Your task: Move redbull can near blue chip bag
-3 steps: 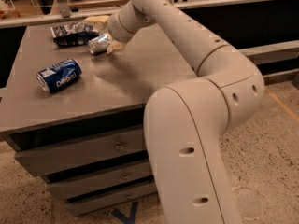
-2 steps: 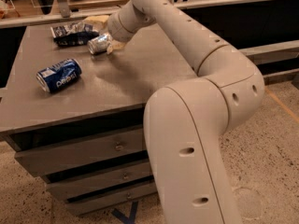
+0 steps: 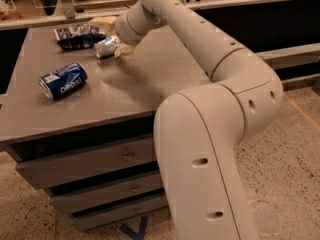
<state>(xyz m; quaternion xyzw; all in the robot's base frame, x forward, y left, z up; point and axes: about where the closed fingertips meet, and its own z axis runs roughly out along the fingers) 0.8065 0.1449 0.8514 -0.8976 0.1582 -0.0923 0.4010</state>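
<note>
The redbull can [image 3: 105,47], slim and silver, is on its side at the back of the grey table [image 3: 150,79]. My gripper [image 3: 119,47] reaches in from the right and is open at the can's right end, at the table's surface. The blue chip bag [image 3: 75,36], dark blue and wrinkly with white patches, lies just behind and left of the can, a short gap away.
A deep-blue Pepsi can [image 3: 63,80] lies on its side at the table's left front. The pale yellow object [image 3: 102,23] behind the chip bag is my gripper's far finger. The table has drawers [image 3: 100,159] below. My arm's large body [image 3: 200,149] stands at the table's right front.
The gripper and the redbull can have stayed almost where they were, next to the chip bag. The Pepsi can has not moved.
</note>
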